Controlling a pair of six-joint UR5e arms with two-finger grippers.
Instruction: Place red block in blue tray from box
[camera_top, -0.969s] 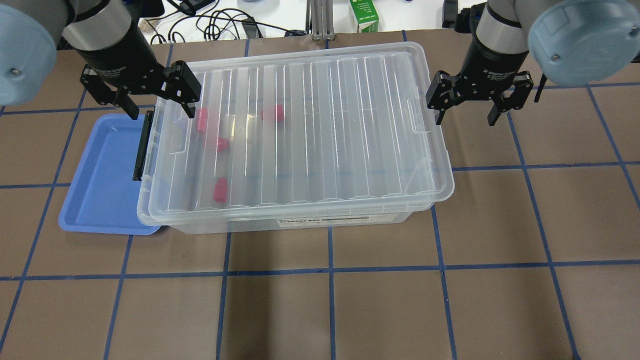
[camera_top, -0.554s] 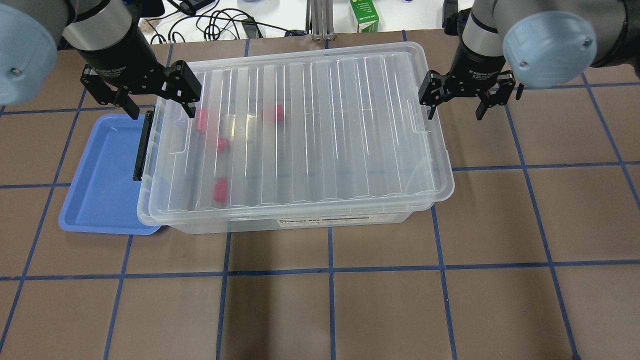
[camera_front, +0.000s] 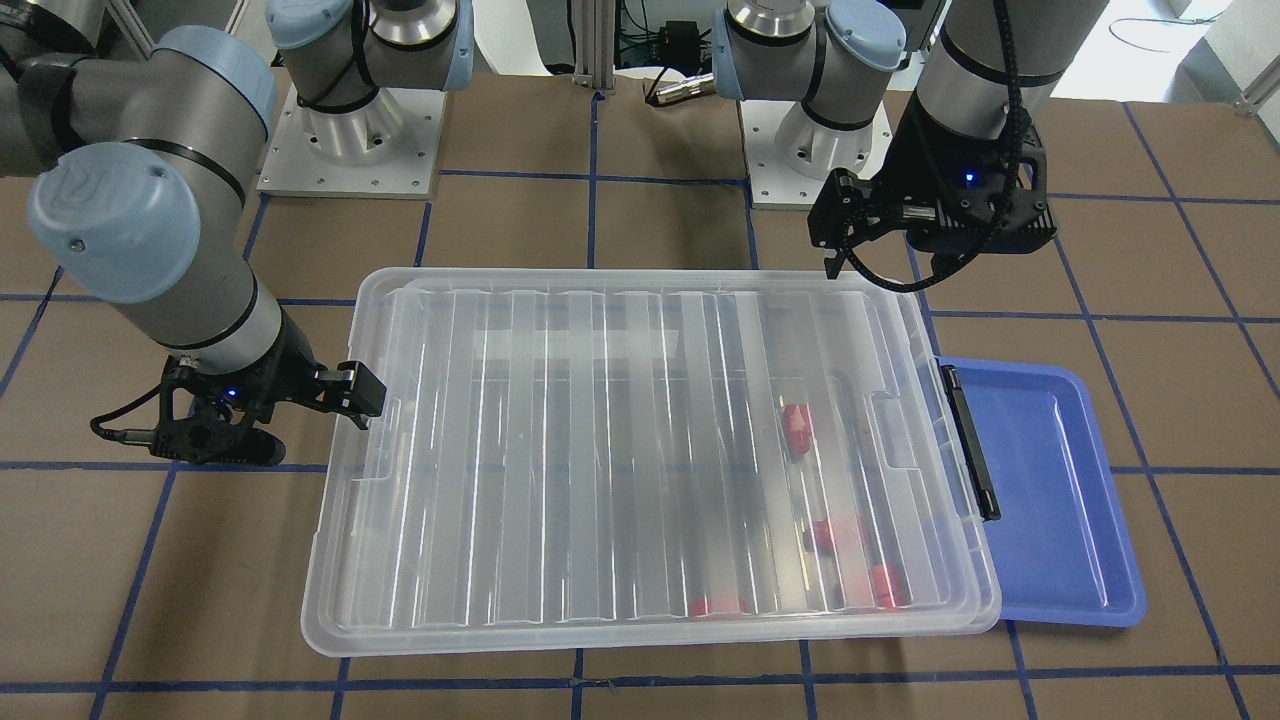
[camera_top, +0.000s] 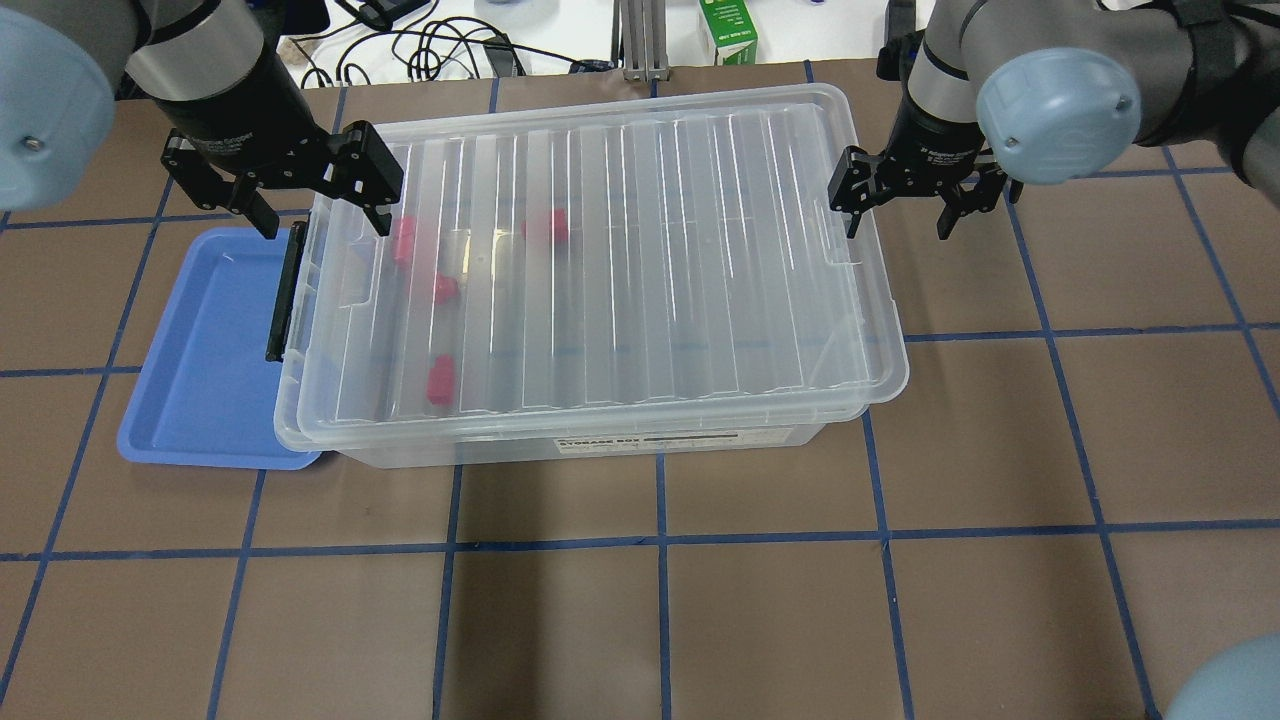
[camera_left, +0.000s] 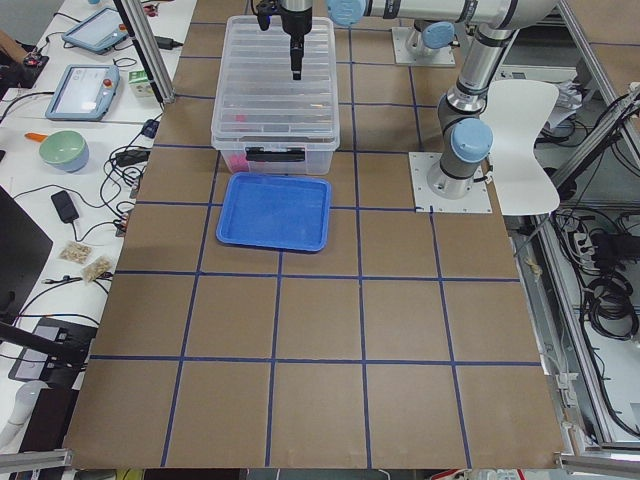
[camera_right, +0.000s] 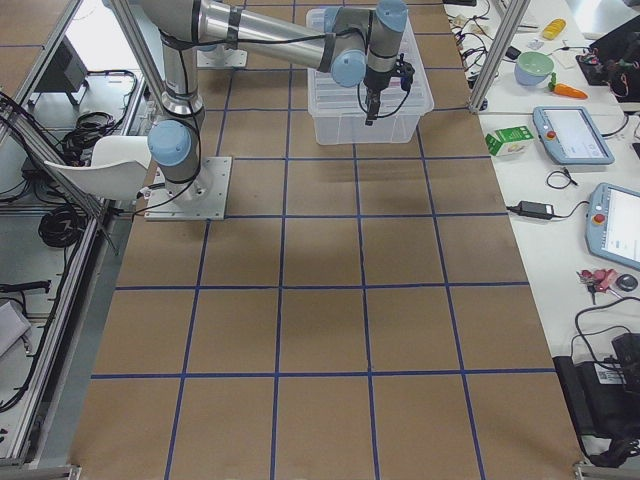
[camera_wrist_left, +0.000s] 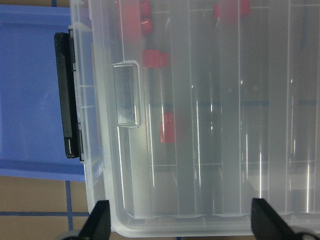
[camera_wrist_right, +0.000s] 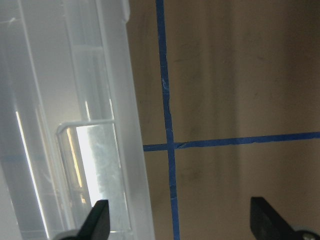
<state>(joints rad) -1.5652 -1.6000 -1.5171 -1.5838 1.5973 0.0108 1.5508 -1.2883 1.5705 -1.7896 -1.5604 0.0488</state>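
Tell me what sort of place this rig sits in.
Probably a robotics lab workcell: a table gridded with blue tape, teach pendants lying beside it among cables, and arm bases bolted to the tabletop.

Your overhead view looks forward and down from behind the robot; the front-facing view faces it. Both share the box (camera_top: 600, 270) and blue tray (camera_top: 200, 360). Side cameras stand far off at either end of the table (camera_left: 400, 330). Wrist cameras look down, close over the box's ends.
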